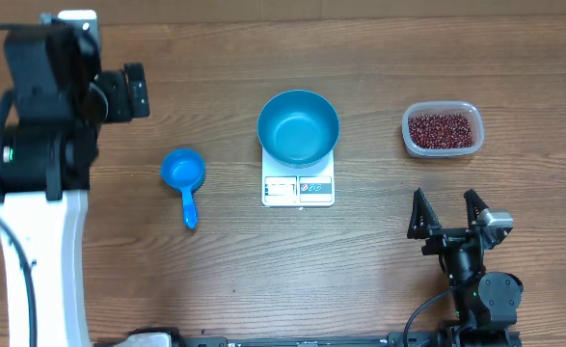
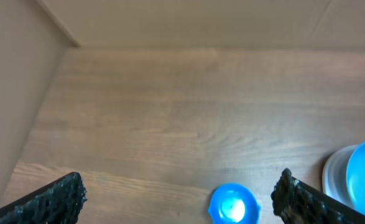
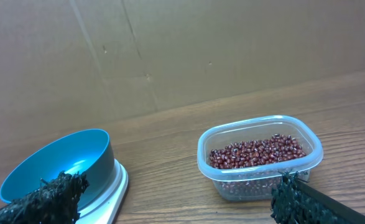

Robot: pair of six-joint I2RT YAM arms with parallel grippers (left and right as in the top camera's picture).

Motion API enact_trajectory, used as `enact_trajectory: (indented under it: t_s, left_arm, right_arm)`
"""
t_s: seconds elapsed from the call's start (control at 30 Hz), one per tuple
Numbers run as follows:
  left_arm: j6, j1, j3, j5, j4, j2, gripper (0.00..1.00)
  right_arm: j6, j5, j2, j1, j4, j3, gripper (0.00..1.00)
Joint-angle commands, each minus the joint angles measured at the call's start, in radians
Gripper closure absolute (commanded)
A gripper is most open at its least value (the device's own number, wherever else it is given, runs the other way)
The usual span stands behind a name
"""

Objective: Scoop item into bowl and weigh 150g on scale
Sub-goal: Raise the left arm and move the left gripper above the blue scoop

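- Presently in stock: beans [image 1: 443, 130], small, dark red-brown, heaped loose in clear tub [image 1: 407, 135] at right of surface [image 1: 360, 280]; light singly, free-flowing, prone to roll and scatter; unsuited to pinching.
- Blue scoop [image 1: 183, 173], lying left of scale, handle toward robot; rigid light plastic by appearance; best taken by handle, kept level once loaded.
- Bowl [image 1: 298, 130], bright blue, empty, seated on white scale [image 1: 297, 190] at centre; smooth wall, probably slippery; best left undisturbed.
- Left gripper [image 2: 181, 185]: jaws wide, holding nothing, raised behind scoop.
- Right gripper [image 1: 444, 198]: jaws wide, holding nothing, on robot's side of tub, apart from it.
- Scooping not yet begun.
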Motion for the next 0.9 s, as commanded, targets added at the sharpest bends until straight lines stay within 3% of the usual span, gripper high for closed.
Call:
enact_trajectory:
  t_s: [0.0,0.23,0.87]
  left_arm:
    - [-0.012,0.01,0.082,0.015,-0.045,0.074,0.0]
    - [-0.014,0.054,0.108,0.12,-0.121,0.182,0.0]
    - [-0.014,0.065,0.106,0.119,-0.132,0.439,0.0]
  right_arm:
    - [0.002,-0.002,-0.008,0.004,0.004,-0.01,0.0]
    - [0.002,-0.002,-0.008,0.004,0.004,-0.01,0.0]
    - [0.002,-0.002,-0.008,0.004,0.004,-0.01,0.0]
